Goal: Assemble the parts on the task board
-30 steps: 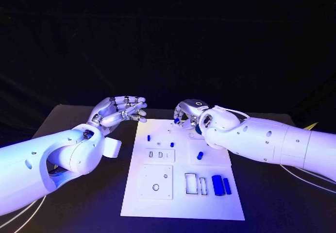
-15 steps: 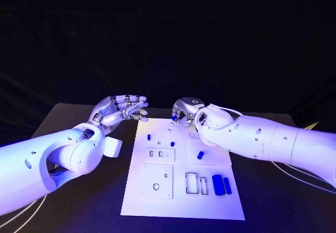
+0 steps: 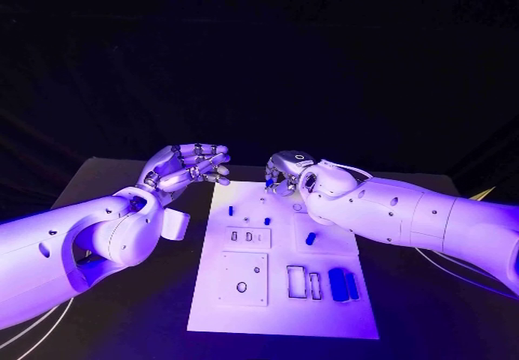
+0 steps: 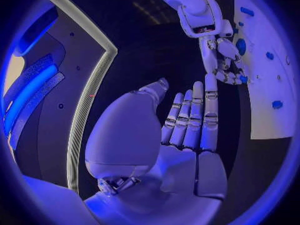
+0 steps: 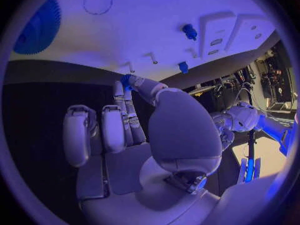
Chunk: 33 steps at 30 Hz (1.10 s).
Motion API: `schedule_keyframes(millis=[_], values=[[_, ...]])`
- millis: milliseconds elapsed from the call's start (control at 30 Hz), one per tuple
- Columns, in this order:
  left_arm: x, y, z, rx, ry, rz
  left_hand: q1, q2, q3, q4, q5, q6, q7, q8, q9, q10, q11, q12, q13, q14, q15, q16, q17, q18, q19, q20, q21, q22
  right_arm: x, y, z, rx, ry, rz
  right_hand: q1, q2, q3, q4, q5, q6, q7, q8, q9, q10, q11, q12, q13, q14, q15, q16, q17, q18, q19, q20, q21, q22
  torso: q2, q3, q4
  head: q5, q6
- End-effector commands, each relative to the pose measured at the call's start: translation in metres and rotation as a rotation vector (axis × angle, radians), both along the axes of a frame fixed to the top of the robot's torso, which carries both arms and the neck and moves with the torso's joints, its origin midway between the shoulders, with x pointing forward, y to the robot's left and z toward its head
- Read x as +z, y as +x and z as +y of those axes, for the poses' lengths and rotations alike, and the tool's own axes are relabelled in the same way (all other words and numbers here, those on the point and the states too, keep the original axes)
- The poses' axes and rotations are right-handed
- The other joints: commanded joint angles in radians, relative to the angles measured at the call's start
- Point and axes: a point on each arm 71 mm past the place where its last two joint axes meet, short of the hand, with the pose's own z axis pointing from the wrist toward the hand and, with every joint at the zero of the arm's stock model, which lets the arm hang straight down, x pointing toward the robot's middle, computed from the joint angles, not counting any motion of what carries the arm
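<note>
Now the white task board [image 3: 283,315] lies in the middle of the black desk [image 3: 103,174], its long side running from near to far. Small blue parts sit on it: two blue cylinders [image 3: 343,284] lie side by side near the right edge toward the near end, a short blue peg [image 3: 310,238] lies slightly farther away in the right half, and two small blue studs [image 3: 230,211] stand in the far left part of the board. Raised white blocks with slots and holes take up the left and middle of the board.

Over the far end of the board, the right robot hand [image 3: 283,174] hangs with its fingers pointing down. It pinches a small blue part [image 3: 268,181] between thumb and a fingertip, just above the board's surface; the right wrist view shows the same blue piece [image 5: 127,79] at the fingertips, with the board beyond them. Whether the part already touches the board is hard to tell from these views.

The left robot hand [image 3: 190,168] is off the board's far left corner, above the desk, and it holds nothing. Its fingers look curled in the head view, yet the left wrist view shows them straight and side by side [image 4: 187,122], with the thumb apart.
</note>
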Motion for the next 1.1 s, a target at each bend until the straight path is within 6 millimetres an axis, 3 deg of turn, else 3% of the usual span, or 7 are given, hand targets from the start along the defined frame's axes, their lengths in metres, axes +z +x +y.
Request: schedule_keyframes(millis=[33, 1100], values=[[0.0030, -0.0010, -0.0030, -0.026, -0.013, -0.010, -0.008, 0.005, 0.001, -0.004, -0.003, -0.007, 0.034, -0.006, 0.001, 0.001, 0.001, -0.004, -0.001, -0.006, 0.001, 0.008, 0.004, -0.001, -0.012, 0.000, 0.007, 0.004, -0.0040, -0.0004, 0.0022, 0.017, -0.029, 0.026, -0.009, 0.000, 0.000, 0.005, -0.004, -0.008, 0.001, 0.003, 0.002, 0.001, 0.003, -0.001, 0.001, 0.038, 0.000, 0.003, -0.001, -0.010, 0.028, -0.001, 0.001, 0.042, 0.000, -0.0002, -0.0008, 0.001, -0.003], [0.0081, 0.0016, -0.0012, -0.022, -0.011, -0.020, -0.008, 0.005, 0.001, -0.004, -0.003, -0.007, 0.034, -0.006, 0.001, 0.001, 0.001, -0.004, -0.001, -0.006, 0.001, 0.008, 0.004, -0.001, -0.012, 0.000, 0.007, 0.004, -0.0069, 0.0020, 0.0075, 0.024, -0.035, 0.037, -0.021, -0.011, 0.001, 0.011, -0.013, -0.028, 0.007, -0.010, 0.009, -0.021, 0.010, -0.015, -0.004, 0.032, 0.005, -0.004, -0.018, -0.006, 0.016, 0.003, -0.013, 0.024, 0.003, -0.0031, 0.0010, 0.005, -0.011]])
